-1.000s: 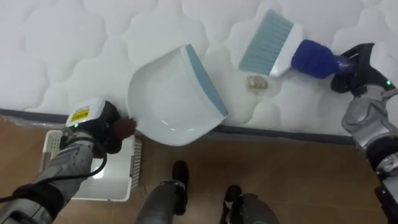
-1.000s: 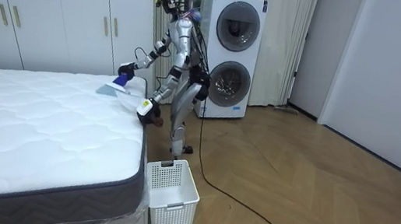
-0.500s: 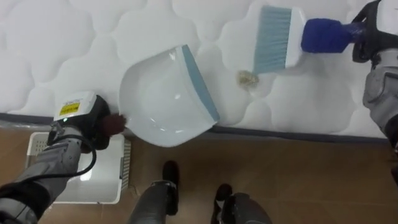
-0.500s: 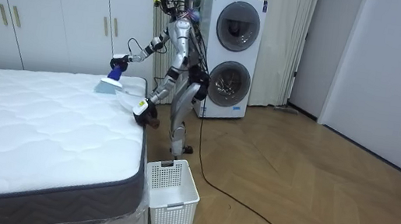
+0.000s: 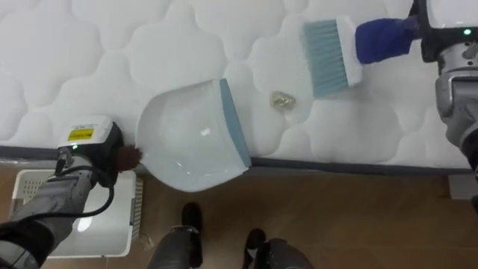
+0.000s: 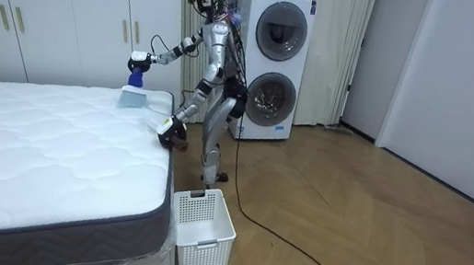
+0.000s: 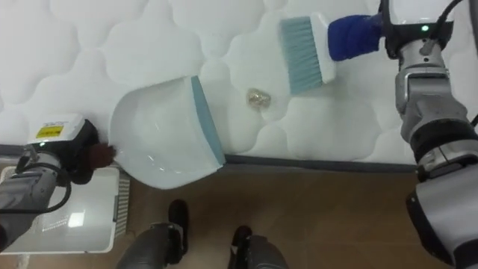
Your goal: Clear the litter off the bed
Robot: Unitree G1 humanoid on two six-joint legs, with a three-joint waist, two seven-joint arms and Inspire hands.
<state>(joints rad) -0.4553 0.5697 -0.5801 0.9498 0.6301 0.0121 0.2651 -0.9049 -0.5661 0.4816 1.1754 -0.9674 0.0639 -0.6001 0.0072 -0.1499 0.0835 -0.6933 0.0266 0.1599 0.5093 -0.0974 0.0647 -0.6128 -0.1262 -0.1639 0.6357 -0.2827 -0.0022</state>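
My left hand is curled round the dark handle of the white dustpan, low at the bed's side. The pan lies tilted over the mattress edge: its blue-grey lip rests on the quilted top, while its rounded back hangs out past the dark edge band, over the wooden floor. My right hand is closed on the blue grip of the brush, further in over the bed, with the pale bristles pointing towards the dustpan.

A small yellowish scrap lies on the mattress between the pan's lip and the bristles, near both and touching neither. The pan's bowl shows its plain white inside.

From my head I see a white basket on the floor below my left forearm, partly covered by it. The room view shows the basket on the floor just beside the bed's near corner. I stand at the bed's far corner, with stacked washing machines behind me. Open floor stretches to the room view's right. There the brush hangs bristles-down over the mattress; I cannot tell whether it touches. White wardrobe doors stand beyond the bed.
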